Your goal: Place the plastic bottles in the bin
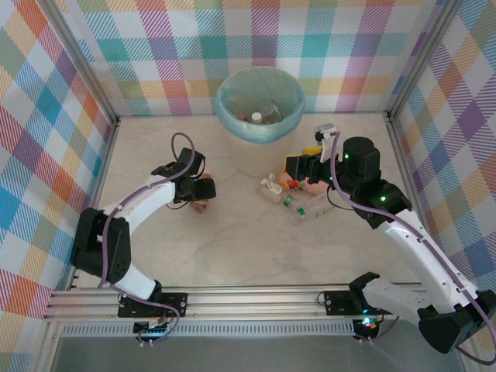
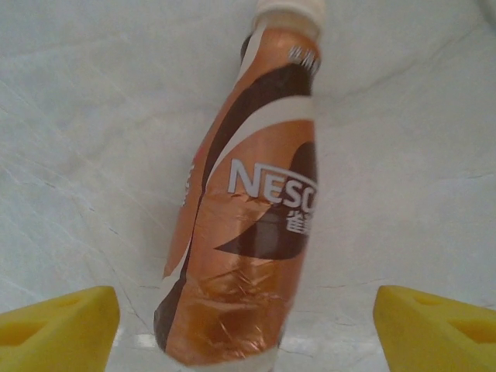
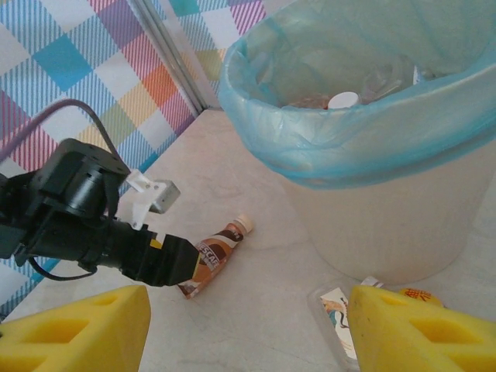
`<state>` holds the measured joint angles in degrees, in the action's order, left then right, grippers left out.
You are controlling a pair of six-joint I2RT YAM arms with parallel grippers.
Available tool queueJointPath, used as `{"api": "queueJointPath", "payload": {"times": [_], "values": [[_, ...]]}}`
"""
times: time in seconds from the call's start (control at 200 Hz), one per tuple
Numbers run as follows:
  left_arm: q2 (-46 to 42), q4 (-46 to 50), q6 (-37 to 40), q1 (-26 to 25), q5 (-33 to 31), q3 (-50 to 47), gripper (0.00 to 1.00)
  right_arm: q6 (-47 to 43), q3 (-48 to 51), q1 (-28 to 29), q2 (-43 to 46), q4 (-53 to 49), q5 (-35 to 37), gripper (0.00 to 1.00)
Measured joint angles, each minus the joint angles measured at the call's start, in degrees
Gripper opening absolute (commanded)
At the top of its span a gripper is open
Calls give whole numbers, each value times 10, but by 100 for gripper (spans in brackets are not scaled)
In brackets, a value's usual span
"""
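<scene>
Spread above the lying brown bottle [image 2: 256, 209], the left claw [image 2: 246, 329] could pinch its round side and make it slip away; the right claw [image 3: 248, 333] is released, empty.

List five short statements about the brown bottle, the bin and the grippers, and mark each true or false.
1. The brown Nescafé bottle lies on its side on the table. True.
2. The fingers of the left gripper are clamped on it. False: they stand apart above it, not touching it.
3. A pale teal bag lines the bin. True.
4. The bin holds nothing. False: a white-capped bottle shows inside.
5. Loose bottles lie on the table beside the bin, near the right gripper. True.
</scene>
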<state>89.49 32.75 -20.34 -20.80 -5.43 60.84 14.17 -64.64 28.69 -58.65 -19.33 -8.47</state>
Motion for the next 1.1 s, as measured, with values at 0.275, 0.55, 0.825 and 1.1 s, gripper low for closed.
{"api": "queueJointPath", "payload": {"times": [0.275,0.55,0.825,1.1], "values": [[29,-1,18,0,-2,-6,70,0,10,0,0,0,12,69],[51,-5,29,0,1,-7,69,0,12,0,0,-1,14,70],[72,-10,41,0,16,-7,56,0,12,0,-5,-1,18,70],[-32,-15,49,0,17,-24,56,0,12,0,-9,-2,15,70]]}}
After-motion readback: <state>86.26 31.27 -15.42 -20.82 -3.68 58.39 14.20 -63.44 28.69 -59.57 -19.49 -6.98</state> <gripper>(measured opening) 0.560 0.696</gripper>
